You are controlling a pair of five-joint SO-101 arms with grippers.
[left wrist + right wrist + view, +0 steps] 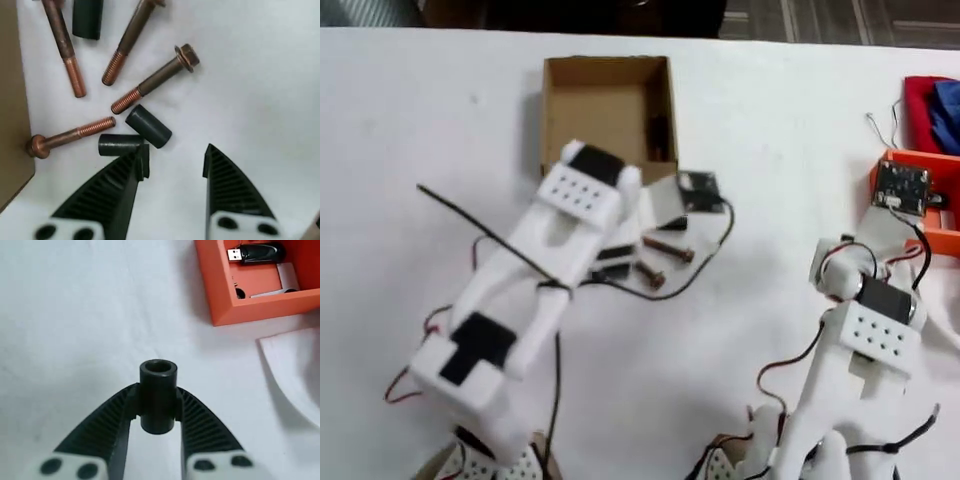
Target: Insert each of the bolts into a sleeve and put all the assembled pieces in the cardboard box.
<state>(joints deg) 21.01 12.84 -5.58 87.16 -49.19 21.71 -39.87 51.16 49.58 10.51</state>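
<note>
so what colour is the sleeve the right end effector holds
Black sleeve, best seen in the right wrist view.

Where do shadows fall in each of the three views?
High view: a soft shadow edges the cardboard box. Left wrist view: faint shadows lie under the bolts and sleeves. Right wrist view: the orange tray darkens the table beside it.

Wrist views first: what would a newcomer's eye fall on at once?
A black sleeve is clamped in the jaws of the right gripper, near an orange tray. Copper bolts and loose sleeves lie scattered before the open left gripper, beside the cardboard box.
</note>
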